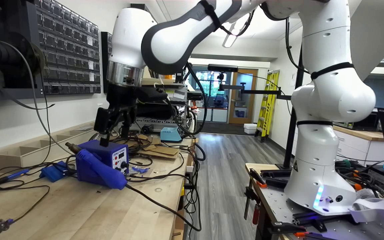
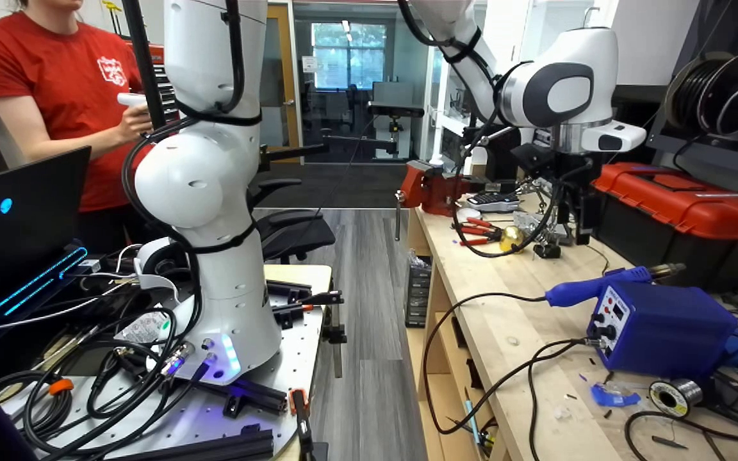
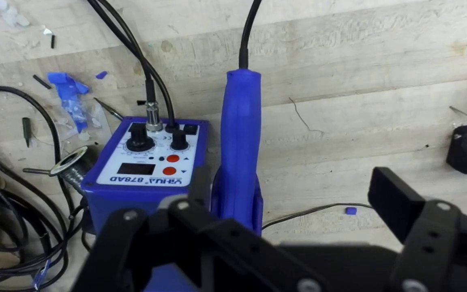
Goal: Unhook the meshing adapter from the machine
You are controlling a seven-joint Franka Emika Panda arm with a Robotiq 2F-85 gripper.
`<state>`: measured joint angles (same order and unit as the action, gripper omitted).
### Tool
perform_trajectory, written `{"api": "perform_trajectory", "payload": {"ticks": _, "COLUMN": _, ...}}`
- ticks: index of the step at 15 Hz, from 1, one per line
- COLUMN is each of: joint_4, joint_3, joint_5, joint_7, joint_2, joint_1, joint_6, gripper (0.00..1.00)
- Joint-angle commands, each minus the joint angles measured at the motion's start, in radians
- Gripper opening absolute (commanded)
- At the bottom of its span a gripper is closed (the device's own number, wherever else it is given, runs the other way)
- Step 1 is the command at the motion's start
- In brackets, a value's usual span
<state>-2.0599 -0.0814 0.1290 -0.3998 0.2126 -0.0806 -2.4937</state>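
The meshing adapter, a blue wand, rests in a holder on the side of the machine, a blue box with a pale control panel. The wand shows in both exterior views, with a metal nozzle at one end and a cable at the other. The machine also shows in both. My gripper is open and empty above them, also seen in both exterior views. In the wrist view one finger overlaps the machine's edge beside the wand; the other is well out to the right. The wand's nozzle end is hidden there.
Black cables run from the wand and machine over the table edge. A red-lidded toolbox stands behind the wand's nozzle. A solder spool lies by the machine. A teal box and a helping-hands stand are on the table.
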Motion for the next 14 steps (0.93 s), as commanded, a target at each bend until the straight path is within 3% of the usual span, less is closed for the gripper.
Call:
{"api": "perform_trajectory", "payload": {"ticks": 1, "joint_4": 0.017, "joint_3": 0.032, "joint_5": -0.007, "joint_7": 0.003, "joint_2": 0.021, "joint_1": -0.023, "joint_6": -0.008, "gripper": 1.0}}
{"api": "perform_trajectory", "payload": {"ticks": 14, "joint_4": 0.062, "joint_3": 0.057, "joint_5": 0.008, "joint_7": -0.018, "joint_2": 0.12, "joint_1": -0.046, "joint_6": -0.038, "gripper": 1.0}}
